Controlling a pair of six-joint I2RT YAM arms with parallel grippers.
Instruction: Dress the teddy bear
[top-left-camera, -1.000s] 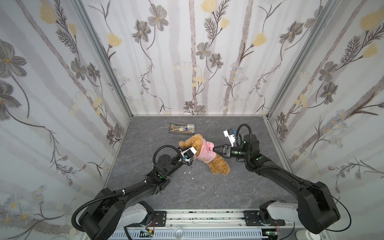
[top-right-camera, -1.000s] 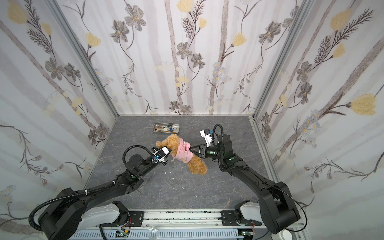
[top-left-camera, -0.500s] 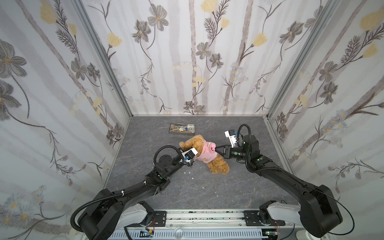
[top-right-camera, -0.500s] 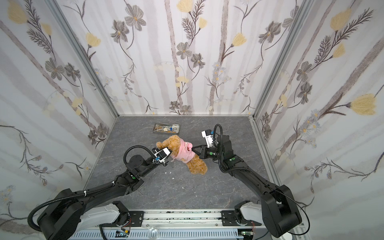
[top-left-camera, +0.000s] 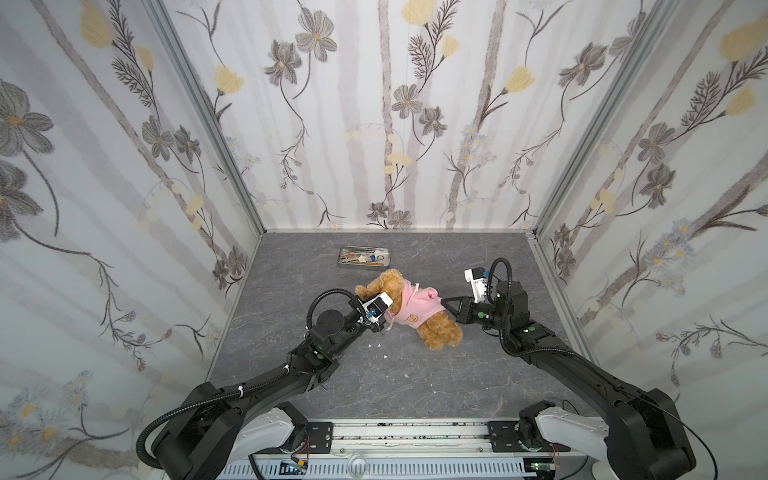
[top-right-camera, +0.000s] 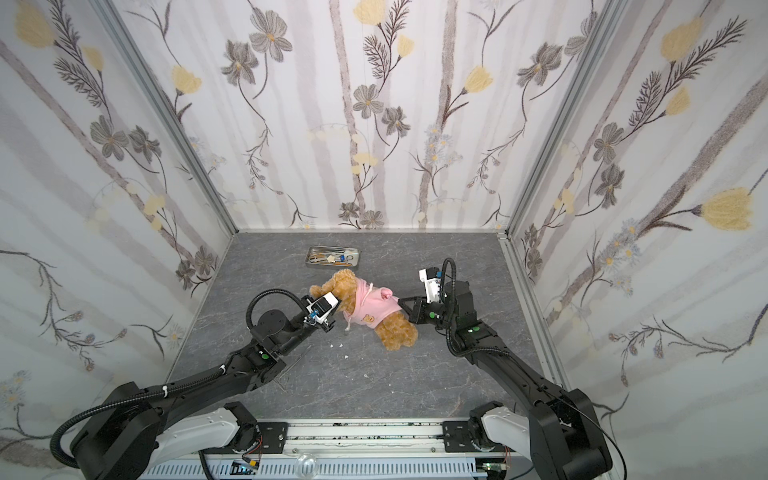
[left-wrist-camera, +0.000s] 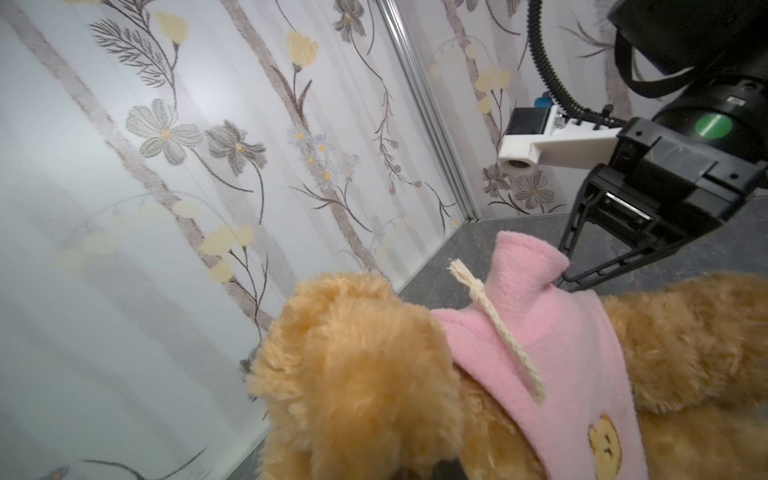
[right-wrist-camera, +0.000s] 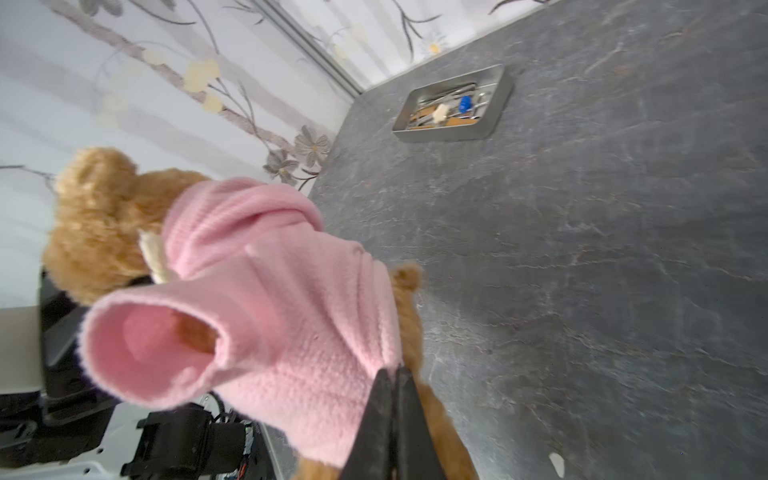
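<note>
The golden-brown teddy bear (top-left-camera: 439, 332) (top-right-camera: 397, 332) is held up above the grey floor with its head toward the back left. It wears a pink shirt (top-left-camera: 415, 305) (top-right-camera: 370, 305) with a small bear emblem. My left gripper (top-left-camera: 390, 312) (top-right-camera: 338, 309) is shut on the bear at its head, and fur hides the jaws in the left wrist view. My right gripper (top-left-camera: 444, 300) (right-wrist-camera: 391, 372) is shut, its tips pinching the shirt's hem beside the bear's body. One empty sleeve (right-wrist-camera: 149, 345) gapes open, with a bit of fur showing inside.
A metal tray (top-left-camera: 365, 266) (right-wrist-camera: 449, 135) of small tools sits near the back wall, just behind the bear's head. Small white scraps (top-left-camera: 379, 344) lie on the floor in front of the bear. Flowered walls close in three sides.
My right gripper has shut its jaws on the shirt's hem and drawn back slightly to the right. The left gripper and the bear have stayed put.
</note>
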